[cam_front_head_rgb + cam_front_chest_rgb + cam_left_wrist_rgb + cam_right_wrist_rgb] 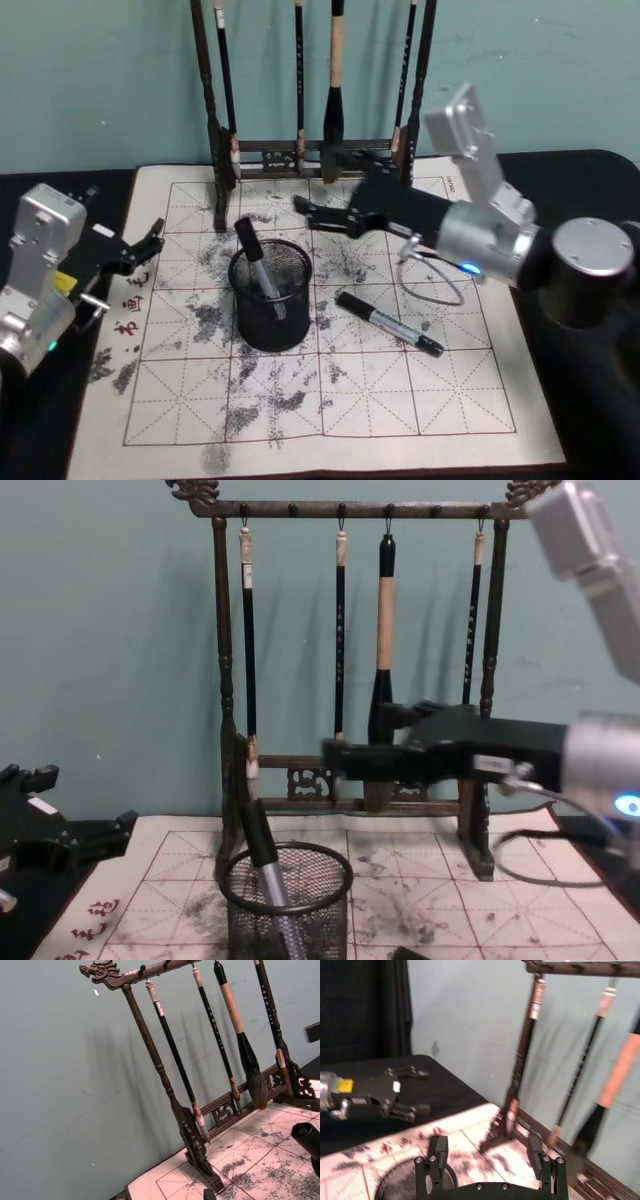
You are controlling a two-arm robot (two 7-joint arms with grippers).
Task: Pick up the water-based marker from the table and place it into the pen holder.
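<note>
A teal wall closes the scene behind a black tabletop. A cream cloth with red grid lines and ink stains is spread over the tabletop. At the far edge of the cloth one dark wooden rack is set, and four brushes are hung from its top bar.

One pen holder, a round black mesh cup, is placed upright near the middle of the cloth. Two markers are counted. The standing marker is lodged inside the pen holder, tilted, with its black cap raised above the rim. The lying marker is laid flat on the cloth just beside the pen holder, on the robot's right, and is not touched by either gripper.

The right gripper is held in the air above the cloth, between the pen holder and the rack. Its fingers are spread wide apart and nothing is held between them. The lying marker is located nearer to the robot than this gripper and apart from its fingertips; the standing marker is located below and to the left of them.

The left gripper is positioned at the left edge of the cloth, well apart from both markers. Its fingers are parted and nothing is gripped.
</note>
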